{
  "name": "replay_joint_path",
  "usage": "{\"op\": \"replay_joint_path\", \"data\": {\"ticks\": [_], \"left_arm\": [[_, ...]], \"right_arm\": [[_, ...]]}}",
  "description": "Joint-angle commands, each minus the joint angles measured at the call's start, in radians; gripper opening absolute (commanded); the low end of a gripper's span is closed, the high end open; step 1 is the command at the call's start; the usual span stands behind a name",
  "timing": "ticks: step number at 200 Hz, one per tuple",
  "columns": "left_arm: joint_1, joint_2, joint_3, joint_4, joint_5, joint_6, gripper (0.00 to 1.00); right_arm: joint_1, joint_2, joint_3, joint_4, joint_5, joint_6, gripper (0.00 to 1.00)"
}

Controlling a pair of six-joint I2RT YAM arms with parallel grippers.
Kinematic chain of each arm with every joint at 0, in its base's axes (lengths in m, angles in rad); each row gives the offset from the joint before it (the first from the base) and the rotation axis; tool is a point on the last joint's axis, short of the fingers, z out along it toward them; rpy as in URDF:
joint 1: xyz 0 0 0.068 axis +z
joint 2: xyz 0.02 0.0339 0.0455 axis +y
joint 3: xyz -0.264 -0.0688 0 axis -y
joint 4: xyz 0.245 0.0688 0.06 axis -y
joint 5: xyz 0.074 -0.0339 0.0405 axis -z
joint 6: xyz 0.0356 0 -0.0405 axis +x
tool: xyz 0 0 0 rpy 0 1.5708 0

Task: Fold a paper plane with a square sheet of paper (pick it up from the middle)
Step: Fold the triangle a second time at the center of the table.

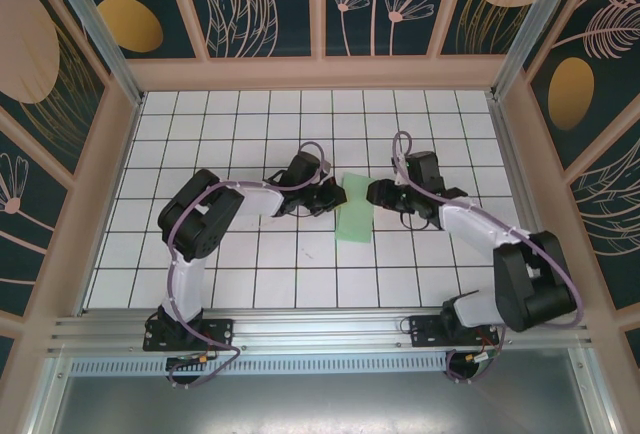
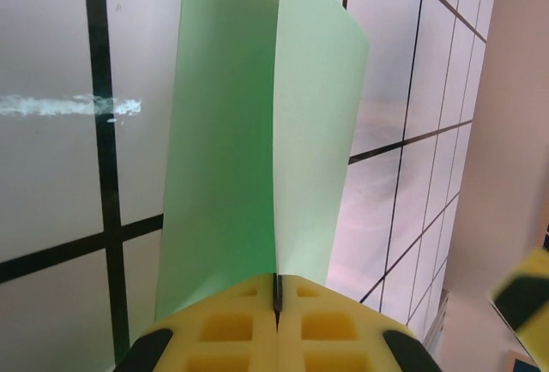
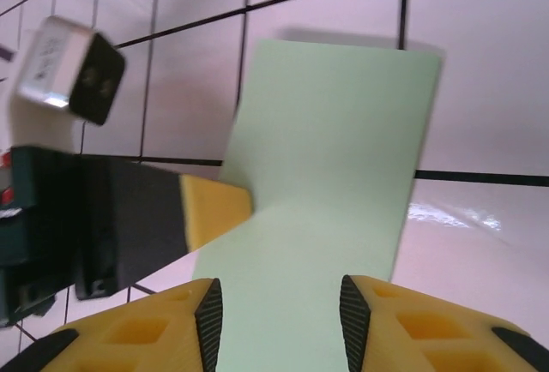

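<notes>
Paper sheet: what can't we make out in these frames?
- Top external: sheet too small to read creases; left claw overlaps its left edge.
- Left wrist: pinched edge hidden inside the shut left claw; far end cut off by the top edge.
- Right wrist: near end cut off by the bottom edge; right claw contact unclear.

Seen from above, the light falls bright and even on the white worktop (image 1: 300, 264). The arms (image 1: 250, 199) throw only soft, short shadows. That picture is sharp, though the frame posts (image 1: 100, 24) lean outward towards its edges.

Close in at the left wrist, a white streak of glare lies on the glossy surface. The sheet of paper (image 2: 223, 132) shows one fold a deeper green than the other. The yellow fingertip (image 2: 232, 329) of the right hand is soft and out of focus.

At the right wrist everything takes a pink cast. The paper's edges are smeared, its shadow falls just beyond its far edge, and a glare patch shines on the right.
</notes>
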State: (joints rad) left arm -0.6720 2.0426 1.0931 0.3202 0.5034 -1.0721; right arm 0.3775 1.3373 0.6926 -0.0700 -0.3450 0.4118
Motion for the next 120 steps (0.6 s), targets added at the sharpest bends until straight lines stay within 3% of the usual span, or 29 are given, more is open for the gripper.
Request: {"op": "replay_joint_path", "data": {"ticks": [1, 28, 39, 82, 120], "left_arm": [[0.008, -0.045, 0.001, 0.066, -0.012, -0.039, 0.06], [0.008, -0.05, 0.005, 0.051, -0.019, -0.038, 0.06], [0.008, -0.052, 0.005, 0.041, -0.02, -0.035, 0.06], [0.008, -0.052, 0.017, 0.022, -0.022, -0.023, 0.06], [0.008, -0.052, 0.016, 0.016, -0.02, -0.017, 0.07]], "right_arm": [[0.095, -0.095, -0.083, 0.068, 0.168, -0.052, 0.49], [0.231, -0.178, -0.17, 0.148, 0.308, -0.135, 0.53], [0.292, -0.195, -0.19, 0.169, 0.348, -0.173, 0.64], [0.475, -0.126, -0.155, 0.145, 0.477, -0.284, 0.66], [0.56, 0.0, -0.104, 0.155, 0.633, -0.333, 0.67]]}}
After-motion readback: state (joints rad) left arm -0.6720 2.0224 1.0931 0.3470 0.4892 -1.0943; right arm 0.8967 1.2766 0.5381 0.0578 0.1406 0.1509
